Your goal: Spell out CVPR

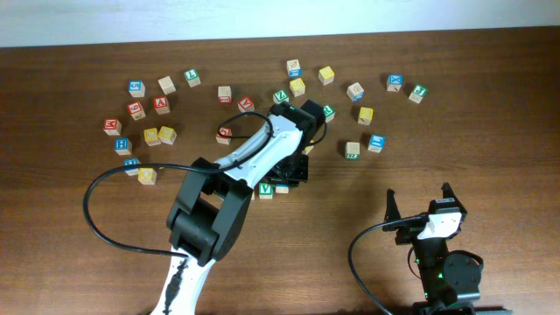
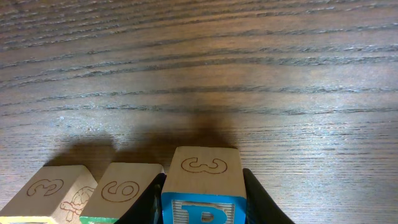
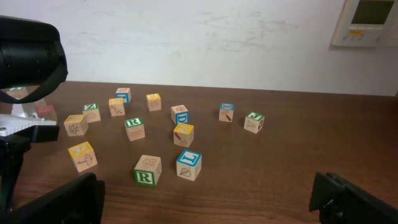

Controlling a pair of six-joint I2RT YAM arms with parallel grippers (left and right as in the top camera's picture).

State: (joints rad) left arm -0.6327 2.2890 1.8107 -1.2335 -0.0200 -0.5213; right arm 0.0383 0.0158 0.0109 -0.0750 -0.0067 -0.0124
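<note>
My left gripper (image 2: 202,190) is shut on a wooden block with a blue letter P face (image 2: 202,165) and a 3 on its far side. It holds it low over the table, right of two blocks standing in a row: one with a green edge and a 6 (image 2: 121,190), and one with a 3 and a turtle (image 2: 46,193). In the overhead view the left gripper (image 1: 293,172) partly hides the P block; a green V block (image 1: 265,188) shows beside it. A green R block (image 3: 147,170) stands ahead of my open, empty right gripper (image 3: 205,202).
Many letter blocks lie scattered across the far half of the table (image 1: 490,96), such as a blue one (image 3: 188,164) next to the R block and a yellow one (image 3: 83,155). The right gripper (image 1: 420,208) rests near the front right edge.
</note>
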